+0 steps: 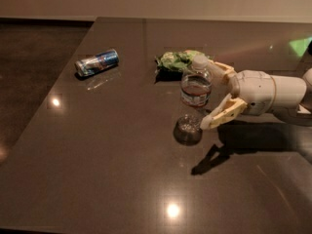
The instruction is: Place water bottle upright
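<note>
We see the water bottle standing upright near the middle of the dark, glossy table, towards its right side. It is a small bottle of clear plastic, and its white screw cap is at the top. The shoulders below the cap are pale and see-through, while the lower part of the body looks dark, with the brown of the table showing through. A whitish label band with touches of red wraps the middle. The dark round patch below the label is the bottle's own clear base with its shadow. We cannot tell whether the base rests on the table or hangs just above it.

The gripper reaches in from the right on a white arm. Its two tan fingers are spread wide apart, one behind the bottle near the cap and one in front, angled down past the label. The bottle stands between them. We cannot tell whether either finger touches it.

Just behind the bottle lies a crumpled green bag. Well apart to the left, a blue and silver can lies on its side.
</note>
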You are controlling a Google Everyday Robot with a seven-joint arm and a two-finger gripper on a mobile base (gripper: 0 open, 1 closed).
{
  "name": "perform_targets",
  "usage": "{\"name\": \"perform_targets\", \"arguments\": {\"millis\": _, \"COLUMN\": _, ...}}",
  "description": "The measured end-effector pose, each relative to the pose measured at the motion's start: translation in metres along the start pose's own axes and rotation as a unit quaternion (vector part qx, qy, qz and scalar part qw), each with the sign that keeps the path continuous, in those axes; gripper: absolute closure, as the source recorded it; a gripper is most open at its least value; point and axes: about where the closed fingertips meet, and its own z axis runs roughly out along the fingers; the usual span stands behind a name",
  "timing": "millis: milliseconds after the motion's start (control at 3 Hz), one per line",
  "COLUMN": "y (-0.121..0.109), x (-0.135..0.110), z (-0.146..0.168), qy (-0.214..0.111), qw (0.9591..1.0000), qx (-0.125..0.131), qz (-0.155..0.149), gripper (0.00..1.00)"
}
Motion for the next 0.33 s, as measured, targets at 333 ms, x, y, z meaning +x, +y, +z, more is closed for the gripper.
{"name": "perform_targets", "arguments": {"millis": 333, "y": 0.0000, "x": 0.0000, "z": 0.0001, "qy": 0.000, "qw": 1.0000, "qx": 0.000, "qz": 0.000, "gripper": 0.00}}
